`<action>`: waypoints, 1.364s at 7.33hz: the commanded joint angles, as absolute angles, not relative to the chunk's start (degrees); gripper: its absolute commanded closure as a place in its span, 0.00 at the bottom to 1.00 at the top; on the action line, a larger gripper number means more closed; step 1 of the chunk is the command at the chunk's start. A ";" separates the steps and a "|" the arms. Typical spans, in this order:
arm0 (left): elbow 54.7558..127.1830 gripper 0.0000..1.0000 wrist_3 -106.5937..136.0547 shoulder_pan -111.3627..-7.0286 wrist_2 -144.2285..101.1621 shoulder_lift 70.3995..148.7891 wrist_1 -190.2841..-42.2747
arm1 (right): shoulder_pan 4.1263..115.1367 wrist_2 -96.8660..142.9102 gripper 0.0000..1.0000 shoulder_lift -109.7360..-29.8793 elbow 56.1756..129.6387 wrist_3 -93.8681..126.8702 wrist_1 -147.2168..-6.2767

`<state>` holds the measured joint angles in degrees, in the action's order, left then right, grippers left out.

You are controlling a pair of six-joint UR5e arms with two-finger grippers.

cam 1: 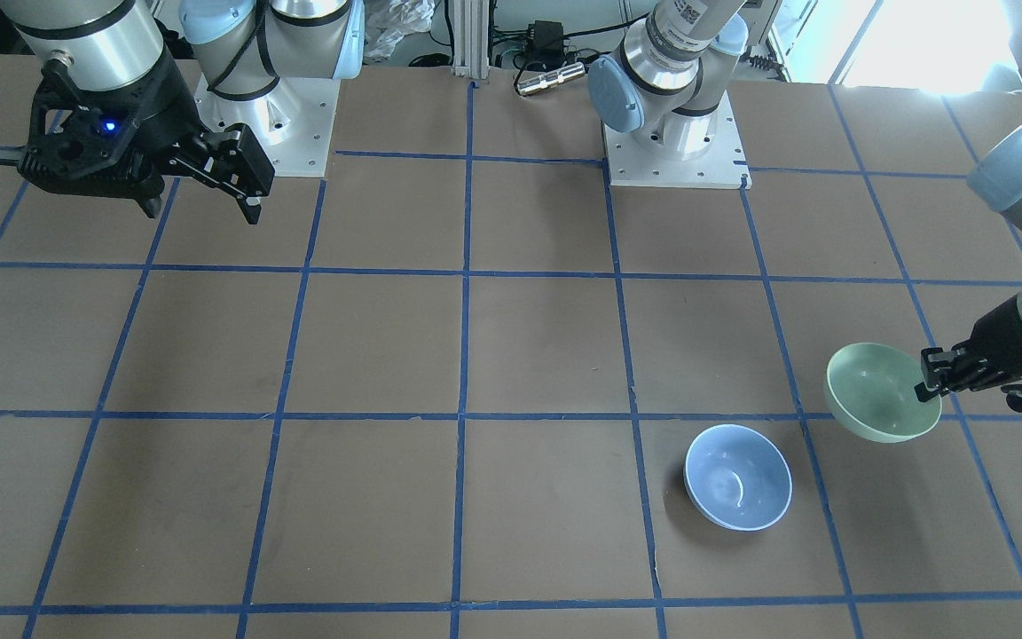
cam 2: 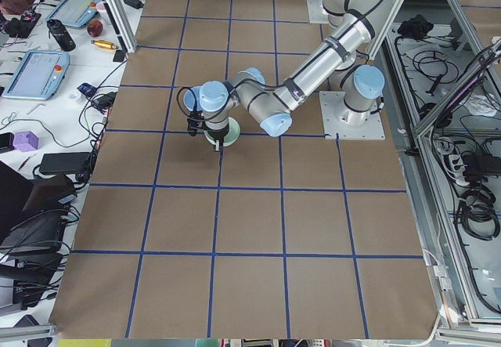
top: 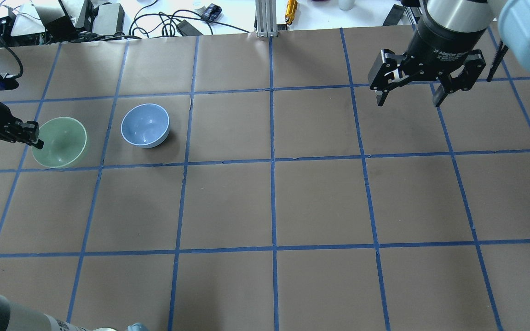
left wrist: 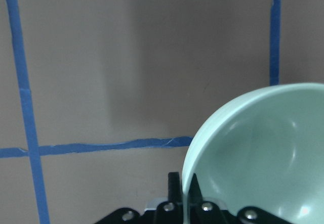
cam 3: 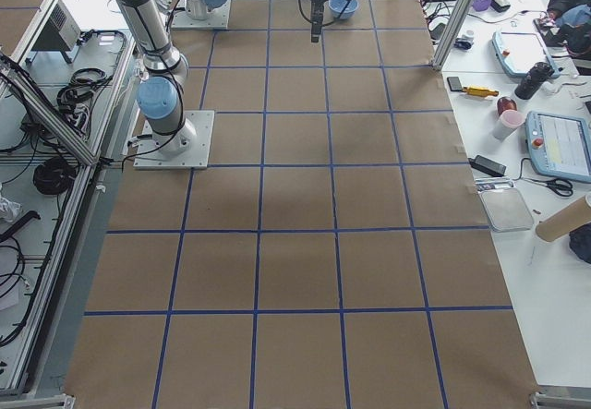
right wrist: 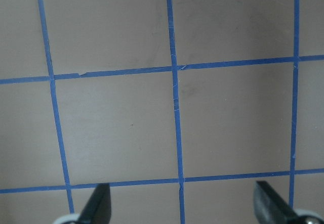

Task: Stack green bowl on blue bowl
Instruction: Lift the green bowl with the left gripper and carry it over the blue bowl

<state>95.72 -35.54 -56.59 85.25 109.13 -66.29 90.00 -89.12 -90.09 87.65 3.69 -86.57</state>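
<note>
Pinching green bowl [cam 1: 879,398] rim: left gripper [cam 1: 926,383] (body cut off at edge); right gripper [top: 408,102] spread wide; blue bowl [cam 1: 737,477] nearby.

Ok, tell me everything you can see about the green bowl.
The green bowl is small, round and glossy, pale mint inside and out with a thin lighter rim, and it is empty. The left gripper is shut on its rim, one finger inside and one outside. The bowl hangs tilted and seems lifted off the brown table. Nothing else touches it; the blue bowl sits upright nearby, apart from it.
</note>
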 commanded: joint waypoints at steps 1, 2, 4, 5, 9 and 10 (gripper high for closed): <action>91.15 1.00 -29.47 -62.99 85.34 108.28 -71.35 | 90.00 -89.12 0.00 -90.09 87.63 3.69 -86.57; 90.97 1.00 -24.22 -64.32 84.56 109.06 -71.89 | 90.00 -89.12 0.00 -90.09 87.63 3.69 -86.57; 90.79 1.00 -18.66 -68.71 84.55 110.56 -71.28 | 90.00 -89.12 0.00 -90.09 87.63 3.69 -86.57; 90.79 1.00 -16.81 -70.21 84.55 111.00 -71.11 | 90.00 -89.12 0.00 -90.09 87.63 3.69 -86.57; 90.36 1.00 -16.61 -71.18 84.55 115.22 -68.56 | 90.00 -89.12 0.00 -90.09 87.63 3.69 -86.57; 90.09 1.00 -16.61 -71.37 84.46 115.66 -68.64 | 90.00 -89.12 0.00 -90.09 87.63 3.69 -86.57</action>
<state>90.41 -16.61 -70.96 84.51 114.90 -68.97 90.00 -89.12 -90.09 87.65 3.69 -86.60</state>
